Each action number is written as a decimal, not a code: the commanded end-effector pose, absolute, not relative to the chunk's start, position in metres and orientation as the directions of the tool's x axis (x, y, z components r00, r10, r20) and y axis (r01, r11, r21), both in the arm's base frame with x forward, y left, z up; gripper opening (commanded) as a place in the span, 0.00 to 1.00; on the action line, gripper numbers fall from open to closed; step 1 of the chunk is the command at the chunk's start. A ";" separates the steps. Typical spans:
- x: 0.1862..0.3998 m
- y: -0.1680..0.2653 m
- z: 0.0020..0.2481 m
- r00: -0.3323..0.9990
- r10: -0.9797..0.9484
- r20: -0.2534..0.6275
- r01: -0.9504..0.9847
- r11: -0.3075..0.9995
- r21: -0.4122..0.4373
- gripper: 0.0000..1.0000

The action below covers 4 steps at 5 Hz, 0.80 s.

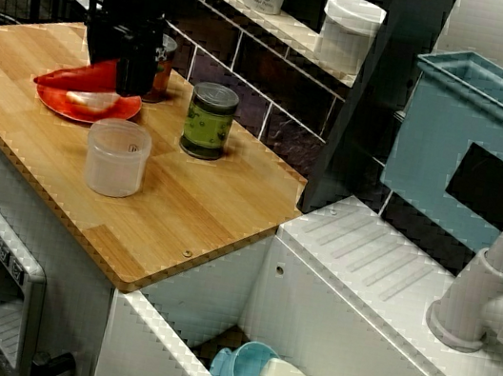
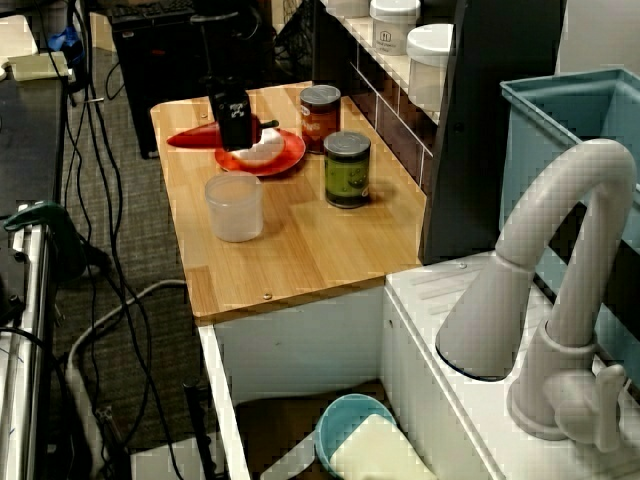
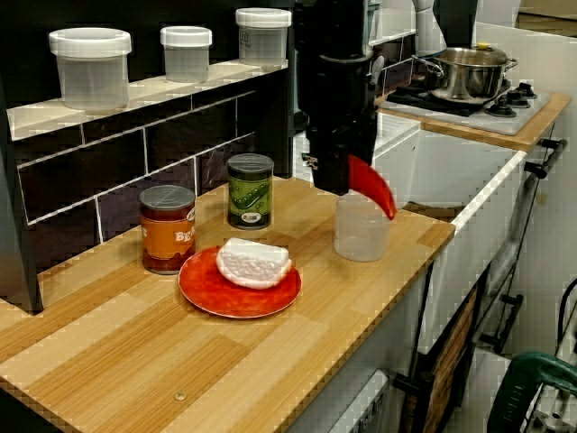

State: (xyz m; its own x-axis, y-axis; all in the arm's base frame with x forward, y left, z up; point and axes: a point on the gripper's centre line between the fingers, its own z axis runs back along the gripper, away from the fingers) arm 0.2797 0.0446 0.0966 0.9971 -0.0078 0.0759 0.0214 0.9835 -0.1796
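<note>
While it hangs near the red plate, the gripper has its fingers clamped on what looks like a red pepper. A clear cup stands alongside.

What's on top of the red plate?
A white lumpy block lies on the red plate. What is under the block is the plate. Nearby, the end effector grips a red pepper.

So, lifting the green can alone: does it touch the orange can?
Apart. The view facing the shelf shows dark tile and counter between the green can and the orange can.
</note>
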 end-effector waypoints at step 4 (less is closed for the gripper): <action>0.288 -0.017 0.105 0.995 -0.049 0.089 0.061 0.988 -0.143 0.00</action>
State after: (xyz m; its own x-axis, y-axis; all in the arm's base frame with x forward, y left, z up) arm 0.2820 -0.0171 0.0957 0.9979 -0.0420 0.0491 0.0490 0.9873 -0.1512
